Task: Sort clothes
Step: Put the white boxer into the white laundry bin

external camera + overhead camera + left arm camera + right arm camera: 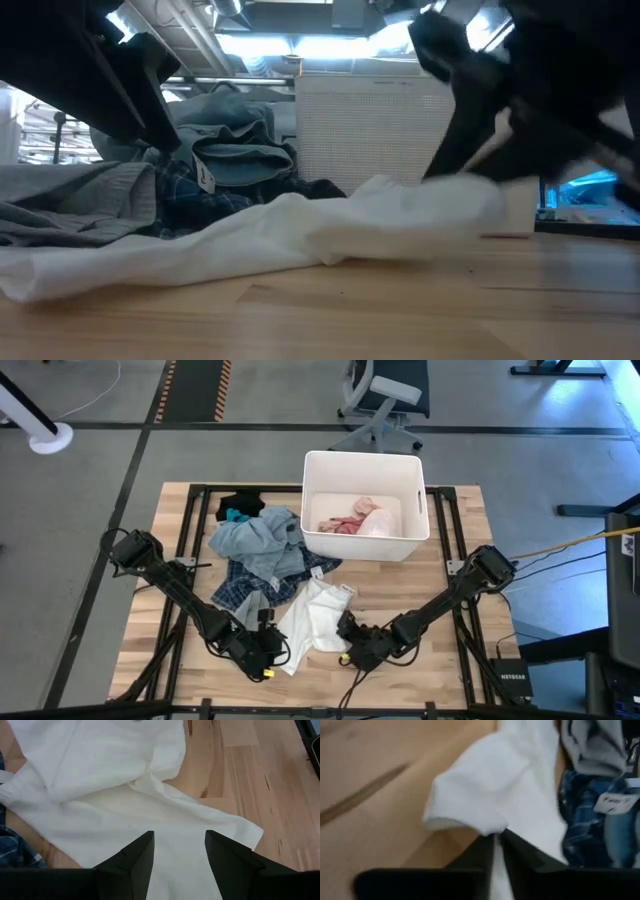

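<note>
A white garment (pixel 315 615) lies spread on the wooden table near its front edge; it also shows in the low view (pixel 300 235). My right gripper (pixel 497 840) is shut on the garment's right side; it shows in the high view (pixel 347 630). My left gripper (pixel 180 850) is open just over the garment's near left part; it shows in the high view (pixel 268 650). Behind lie a light blue-grey garment (pixel 255 535), a dark blue plaid one (pixel 250 582) and black and teal ones (pixel 240 510). A pink garment (pixel 350 518) lies in the white bin (pixel 415 510). My left gripper's open fingers (pixel 135 860) stand over the white cloth; whether they touch it, I cannot tell. My right gripper pinches a bunched fold of the white garment (pixel 487 827) between its two shut fingers, coming in low from the table's right. That end (pixel 450 200) is raised a little; the remainder lies slack on the table.
The white bin stands at the table's far middle, just to the right of the clothes pile. Bare wood (pixel 440 595) lies to the right of the white garment and along the front edge. An office chair (pixel 385 400) stands beyond the table.
</note>
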